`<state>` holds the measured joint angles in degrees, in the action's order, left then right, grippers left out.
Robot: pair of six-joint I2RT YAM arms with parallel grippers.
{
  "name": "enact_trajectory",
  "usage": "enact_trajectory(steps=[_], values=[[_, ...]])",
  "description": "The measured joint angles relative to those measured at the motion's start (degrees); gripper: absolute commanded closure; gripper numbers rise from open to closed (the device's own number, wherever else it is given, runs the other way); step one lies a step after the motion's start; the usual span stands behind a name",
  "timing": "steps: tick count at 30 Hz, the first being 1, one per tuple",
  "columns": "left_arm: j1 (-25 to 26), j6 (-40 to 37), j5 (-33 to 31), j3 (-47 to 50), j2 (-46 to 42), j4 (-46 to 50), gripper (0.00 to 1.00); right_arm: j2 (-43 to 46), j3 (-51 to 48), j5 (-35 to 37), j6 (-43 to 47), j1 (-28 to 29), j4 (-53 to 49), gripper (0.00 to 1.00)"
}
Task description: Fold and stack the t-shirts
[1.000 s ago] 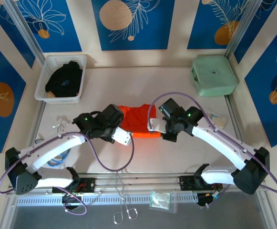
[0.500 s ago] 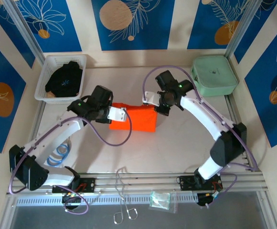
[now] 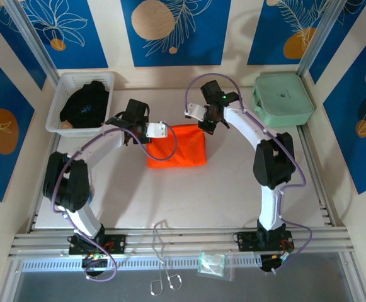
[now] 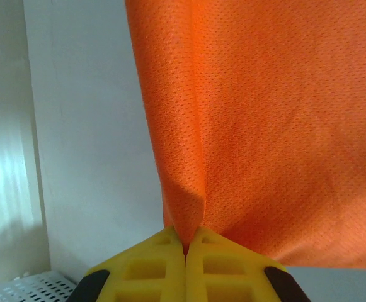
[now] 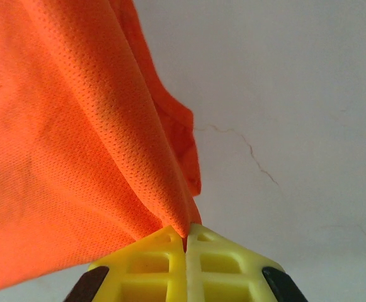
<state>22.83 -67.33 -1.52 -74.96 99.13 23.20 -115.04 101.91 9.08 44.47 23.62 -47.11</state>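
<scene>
Both hands pinch the orange t-shirt (image 3: 177,148) over the middle of the surface (image 3: 233,185): left hand (image 3: 164,129) on its far-left corner, right hand (image 3: 198,121) on its far-right. The cloth runs left-to-right between them and spreads nearward as smooth mesh. The black t-shirt (image 3: 87,104) lies bundled in the far-left basket (image 3: 85,77).
</scene>
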Motion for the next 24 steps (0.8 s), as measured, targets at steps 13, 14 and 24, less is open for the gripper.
enact_trajectory(steps=[13,14,24], values=[[-1.2,2.0,-2.2,-0.1,13.1,-16.6,1.0,-14.0,4.3,2.5,-8.6,-2.2,10.7,1.0],[-1.2,2.2,-2.6,-0.1,13.9,-17.5,1.0,-14.3,4.3,2.6,-9.0,-2.2,10.9,1.0],[-1.5,4.8,-8.6,0.1,15.9,-27.6,0.54,-15.3,4.9,3.4,-16.8,-3.6,13.8,0.47]])
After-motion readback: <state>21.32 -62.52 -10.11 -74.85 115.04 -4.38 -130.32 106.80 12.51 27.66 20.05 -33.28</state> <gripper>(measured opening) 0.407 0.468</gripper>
